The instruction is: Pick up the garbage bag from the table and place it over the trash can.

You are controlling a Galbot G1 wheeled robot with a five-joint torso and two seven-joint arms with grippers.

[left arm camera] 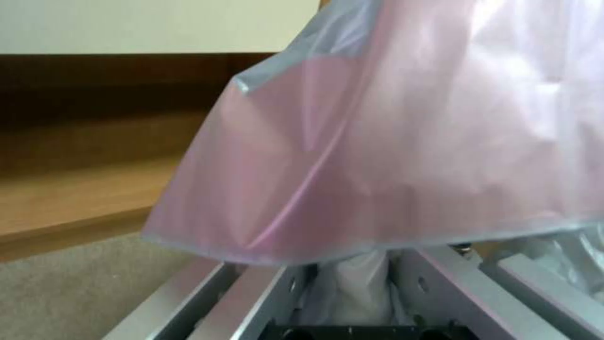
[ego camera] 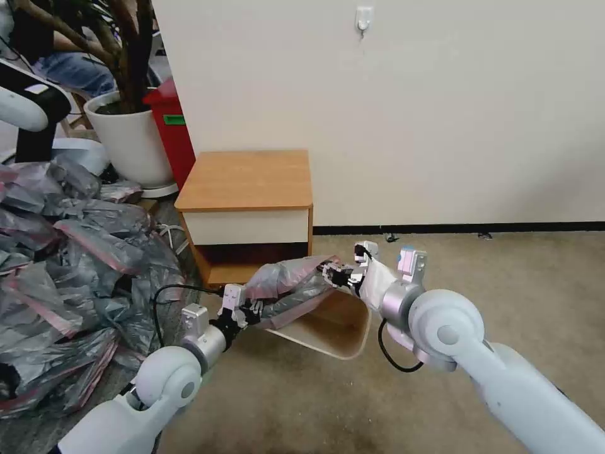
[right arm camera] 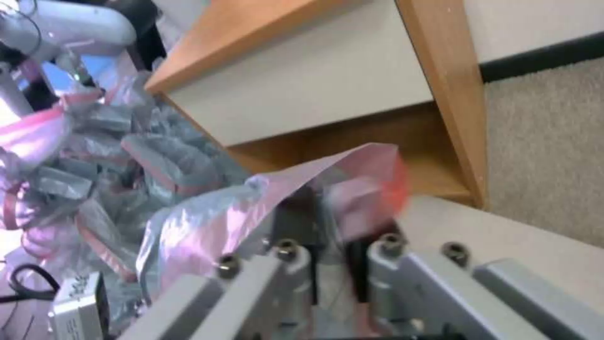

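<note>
The thin, limp, slippery garbage bag (ego camera: pixel 287 284), pinched between left gripper (ego camera: pixel 242 310) and right gripper (ego camera: pixel 337 275) above the trash can (ego camera: pixel 334 328), is best held by its pink rim.

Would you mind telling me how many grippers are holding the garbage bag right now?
2. The left gripper clamps the garbage bag at its near-left end, and the right gripper clamps its far-right end, above the trash can.

Both arms reach forward and low, elbows bent, wrists turned inward toward each other. The left gripper (ego camera: pixel 247 310) is clamped on one end of the garbage bag (ego camera: pixel 287 284); the right gripper (ego camera: pixel 337 275) pinches the opposite end.
</note>
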